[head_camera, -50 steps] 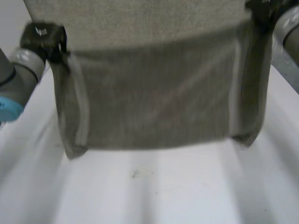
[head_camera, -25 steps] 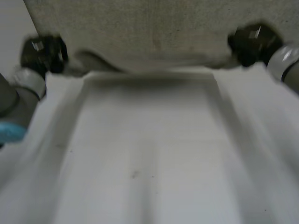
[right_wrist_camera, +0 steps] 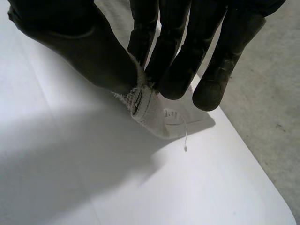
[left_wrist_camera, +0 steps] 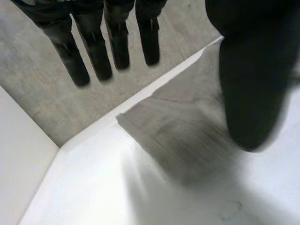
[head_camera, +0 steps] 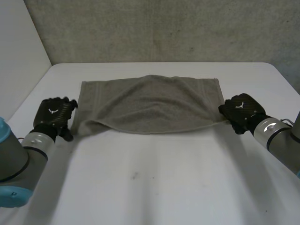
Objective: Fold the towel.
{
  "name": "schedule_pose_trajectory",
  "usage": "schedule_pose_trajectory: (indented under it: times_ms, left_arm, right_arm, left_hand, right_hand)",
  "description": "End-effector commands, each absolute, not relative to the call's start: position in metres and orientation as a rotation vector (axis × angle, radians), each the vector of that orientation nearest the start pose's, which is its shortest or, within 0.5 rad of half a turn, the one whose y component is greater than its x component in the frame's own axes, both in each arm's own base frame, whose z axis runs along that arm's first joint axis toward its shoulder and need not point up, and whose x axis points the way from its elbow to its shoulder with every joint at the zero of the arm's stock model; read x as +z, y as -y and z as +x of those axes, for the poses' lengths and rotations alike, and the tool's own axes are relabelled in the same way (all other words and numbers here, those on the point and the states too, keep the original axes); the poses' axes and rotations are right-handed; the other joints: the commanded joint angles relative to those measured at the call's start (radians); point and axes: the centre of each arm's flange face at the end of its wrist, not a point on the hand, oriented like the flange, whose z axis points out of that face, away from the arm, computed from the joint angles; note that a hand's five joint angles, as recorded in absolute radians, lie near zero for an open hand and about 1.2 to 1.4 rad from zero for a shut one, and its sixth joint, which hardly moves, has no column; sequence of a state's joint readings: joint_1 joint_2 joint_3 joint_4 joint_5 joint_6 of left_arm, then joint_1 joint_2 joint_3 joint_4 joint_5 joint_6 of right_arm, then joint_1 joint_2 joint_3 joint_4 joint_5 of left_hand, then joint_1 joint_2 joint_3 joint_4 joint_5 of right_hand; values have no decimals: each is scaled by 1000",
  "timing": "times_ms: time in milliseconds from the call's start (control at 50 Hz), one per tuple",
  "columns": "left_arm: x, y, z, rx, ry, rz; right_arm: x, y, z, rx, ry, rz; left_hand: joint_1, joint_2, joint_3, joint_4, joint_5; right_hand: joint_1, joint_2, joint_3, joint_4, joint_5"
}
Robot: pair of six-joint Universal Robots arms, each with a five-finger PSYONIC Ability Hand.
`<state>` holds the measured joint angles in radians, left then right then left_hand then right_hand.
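Seen from the head view, a grey-brown towel (head_camera: pixel 150 105) lies spread across the far middle of the white table (head_camera: pixel 154 187), with the black left hand (head_camera: pixel 54 115) beside its near left corner and the right hand (head_camera: pixel 241 110) at its near right. The left wrist view has fingers (left_wrist_camera: pixel 117 42) straight, wide of the thumb, holding nothing. The right wrist view has thumb and fingers (right_wrist_camera: pixel 176 61) pinching the towel's corner.

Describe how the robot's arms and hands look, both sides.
The left hand and right hand are black, with slim fingers, a thicker thumb and a small white mark on the back. The left arm and right arm are round, grey, silvery at the wrist; the left bears a light-blue cap.
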<state>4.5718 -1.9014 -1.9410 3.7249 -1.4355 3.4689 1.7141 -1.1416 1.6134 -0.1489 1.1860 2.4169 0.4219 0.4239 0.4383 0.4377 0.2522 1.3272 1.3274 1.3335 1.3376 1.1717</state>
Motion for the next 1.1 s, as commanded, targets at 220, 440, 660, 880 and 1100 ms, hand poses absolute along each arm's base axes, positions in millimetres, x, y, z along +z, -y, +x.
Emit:
schedule_pose_trajectory:
  times_ms: [220,440,660,880,1100]
  left_arm:
    - [178,303,-188,-2131,-2192,647]
    - [152,280,-190,-1899,-2541,595]
    - [138,279,-187,-1815,-2614,593]
    - [131,277,-192,-1812,-2667,662]
    - [123,289,-193,-1847,-2641,662]
  right_arm:
    - [173,342,184,-1906,-2242,-1041]
    - [173,346,178,-1889,-2267,-927]
    - [177,356,168,-1902,-2279,-829]
    - [172,358,166,-1891,-2301,-822]
    - [169,358,166,-1881,-2307,-823]
  left_hand:
    - [-153,-155,-169,-168,-157]
    - [-138,-140,-154,-154,-143]
    - [-123,-125,-140,-139,-128]
    - [59,57,42,43,54]
    - [191,188,174,175,186]
  right_hand:
    - [69,69,63,59,50]
    - [69,69,63,59,50]
    - [69,69,63,59,50]
    - [69,69,63,59,50]
    - [69,69,63,59,50]
